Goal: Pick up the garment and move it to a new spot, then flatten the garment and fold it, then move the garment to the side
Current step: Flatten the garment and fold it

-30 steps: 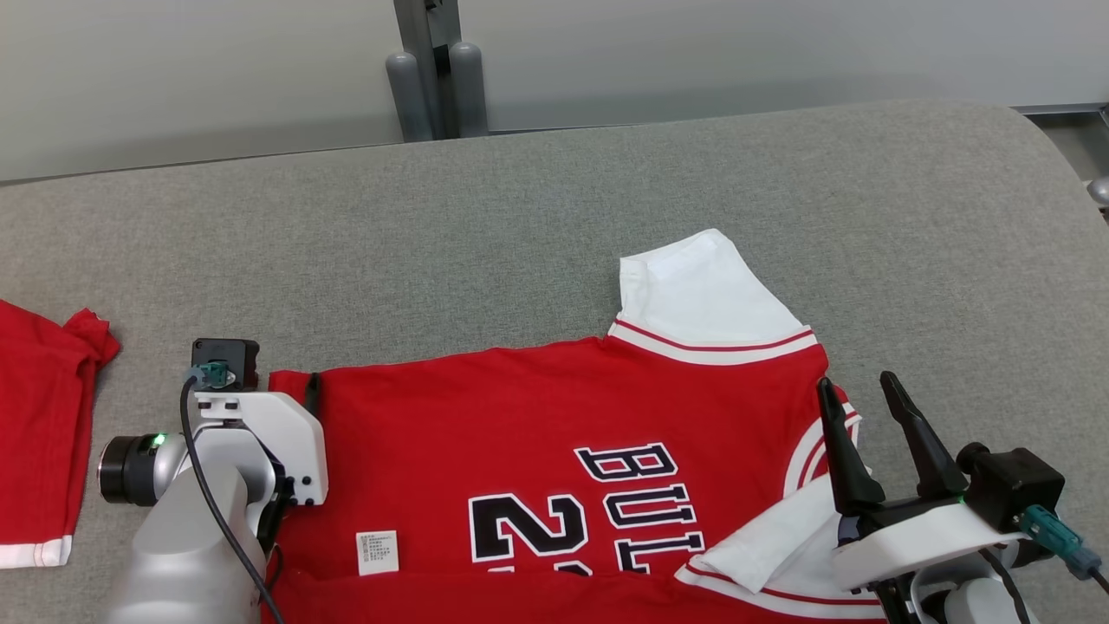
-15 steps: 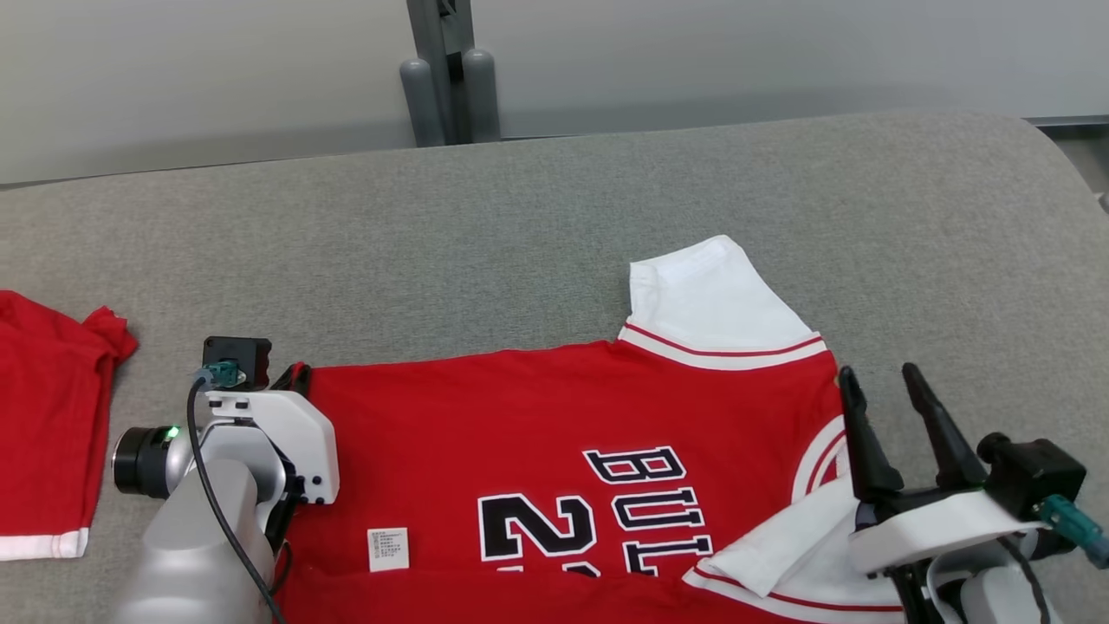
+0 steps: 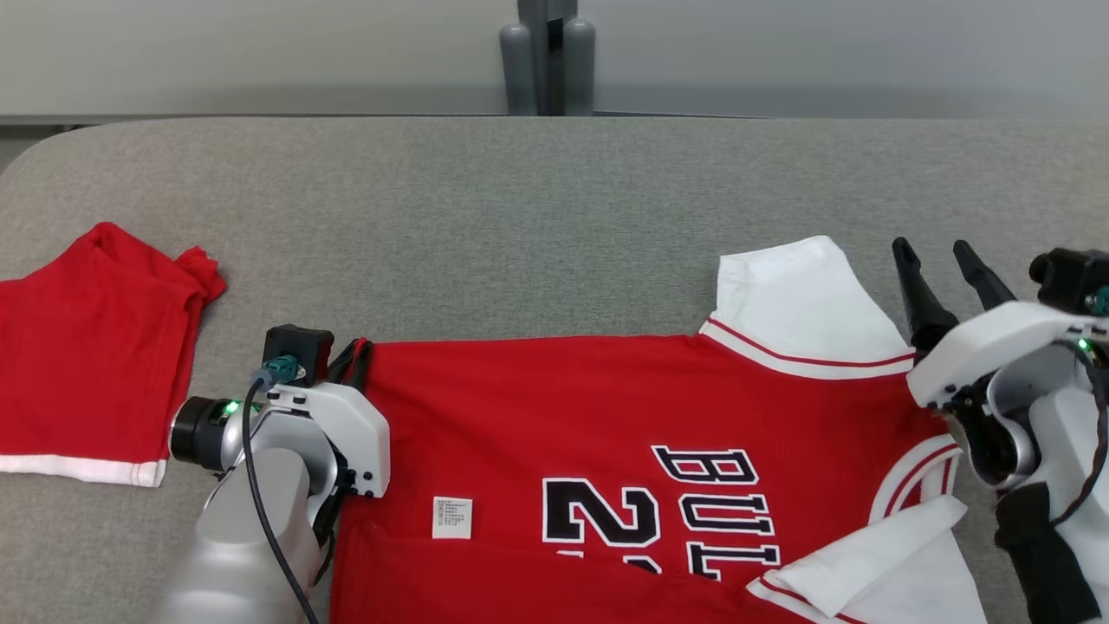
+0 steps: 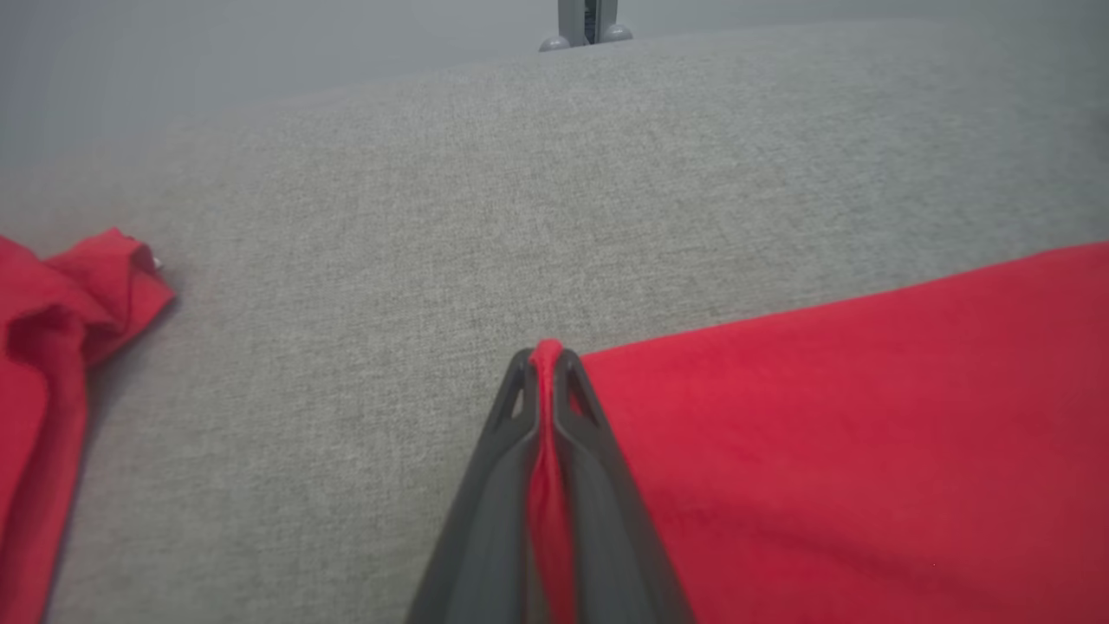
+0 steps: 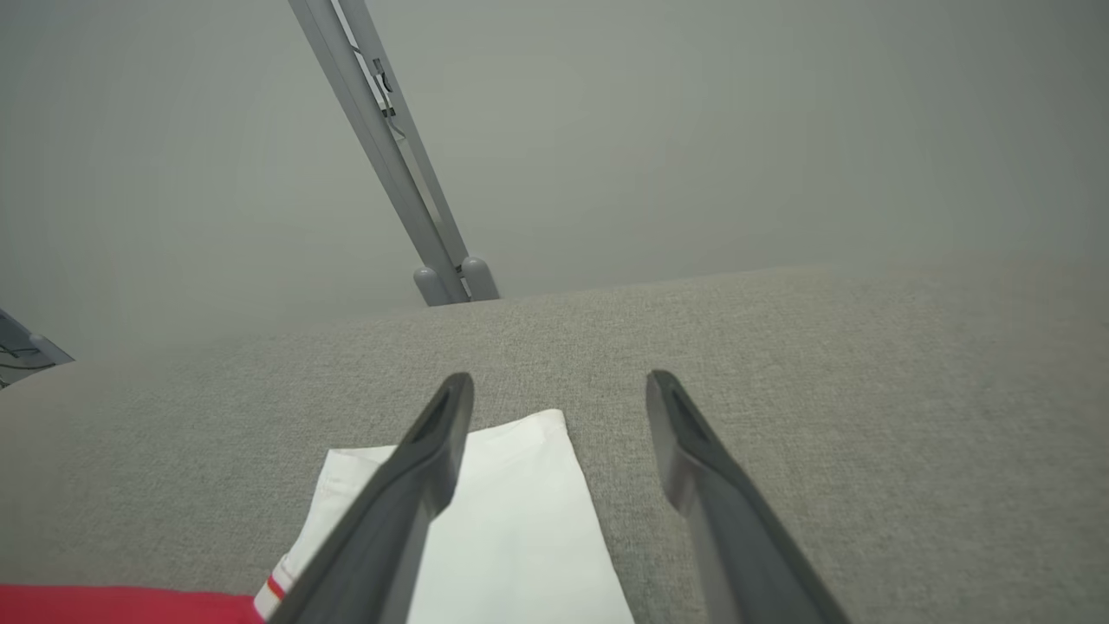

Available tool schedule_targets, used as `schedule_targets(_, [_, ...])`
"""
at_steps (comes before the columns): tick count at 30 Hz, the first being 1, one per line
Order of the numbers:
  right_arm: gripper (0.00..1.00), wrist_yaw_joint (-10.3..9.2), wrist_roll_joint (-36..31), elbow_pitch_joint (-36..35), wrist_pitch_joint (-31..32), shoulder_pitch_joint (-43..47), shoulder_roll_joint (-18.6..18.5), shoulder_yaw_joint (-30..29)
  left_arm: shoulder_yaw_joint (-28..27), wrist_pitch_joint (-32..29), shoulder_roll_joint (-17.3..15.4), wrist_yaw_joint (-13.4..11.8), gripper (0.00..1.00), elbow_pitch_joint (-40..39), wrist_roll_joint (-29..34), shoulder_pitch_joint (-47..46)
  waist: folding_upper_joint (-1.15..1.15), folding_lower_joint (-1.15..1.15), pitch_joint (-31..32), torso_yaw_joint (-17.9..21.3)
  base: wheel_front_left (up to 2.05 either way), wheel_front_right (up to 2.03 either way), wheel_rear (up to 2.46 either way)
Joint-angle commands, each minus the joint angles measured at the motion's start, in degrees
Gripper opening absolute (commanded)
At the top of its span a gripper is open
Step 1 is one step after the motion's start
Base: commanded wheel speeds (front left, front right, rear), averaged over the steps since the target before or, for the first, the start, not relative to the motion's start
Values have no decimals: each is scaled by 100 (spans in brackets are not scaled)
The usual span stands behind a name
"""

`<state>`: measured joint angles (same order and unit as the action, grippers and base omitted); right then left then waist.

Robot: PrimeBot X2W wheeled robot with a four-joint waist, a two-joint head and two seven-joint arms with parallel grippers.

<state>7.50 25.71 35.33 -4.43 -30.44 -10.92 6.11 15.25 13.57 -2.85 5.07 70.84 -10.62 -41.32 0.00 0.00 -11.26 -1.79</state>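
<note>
1. The garment [image 3: 563, 407] is bright red. Its sleeves [image 3: 801, 303] are white, joined by white trim with a thin red stripe.
2. Its letters and numeral are black with white outlines. A small white label [image 3: 451, 517] carries fine grey print.
3. The second cloth [image 3: 87, 347] is red with a white hem band.
4. The bench [image 3: 520, 225] is a flecked mid-grey weave.
5. The left hand [image 3: 360, 348] and right hand [image 3: 931, 251] have dark grey fingers [image 3: 914, 290], white casings and small green lights.
6. The post [image 3: 548, 52] is grey and the wall [image 3: 260, 52] is pale grey.
</note>
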Motion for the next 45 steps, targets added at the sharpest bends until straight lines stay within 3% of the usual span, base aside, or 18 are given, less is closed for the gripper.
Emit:
schedule_targets(1, [100,-2,46,321,211,-344,-102,32,73,45,-35,22,0,-71,-28,-40,0,0,-143,-223,0,0,0])
schedule_targets(7, [100,-2,418,1350,843,-1312,-225,213,597,23,-23,109,0,-511,-407,34,0,0,-400,-496,0,0,0])
schedule_targets(15, [100,-2,455,2507,1273,-2183,-368,506,1310,-104,-16,-114,0,-988,-905,-32,0,0,-744,-636,0,0,0])
schedule_targets(30, [100,-2,674,3356,1515,-2737,-250,913,1888,-126,-5,-308,0,-945,-1402,-175,0,0,-950,-627,0,0,0])
schedule_targets(31, [94,-2,702,3367,1513,-2736,-247,946,1914,-127,-5,-307,0,-936,-1420,-182,0,0,-954,-628,0,0,0])
schedule_targets(32, [41,-2,729,3375,1514,-2734,-240,980,1940,-121,-6,-314,0,-927,-1448,-188,0,0,-954,-629,0,0,0])
schedule_targets(33, [3,-2,752,3370,1526,-2732,-223,1023,1969,-113,-5,-317,0,-915,-1475,-191,0,0,-953,-630,0,0,0])
schedule_targets(45, [0,-2,1079,3067,1100,-2528,-304,1538,2220,-29,-6,-366,0,-743,-1732,-238,0,0,-782,-547,0,0,0])
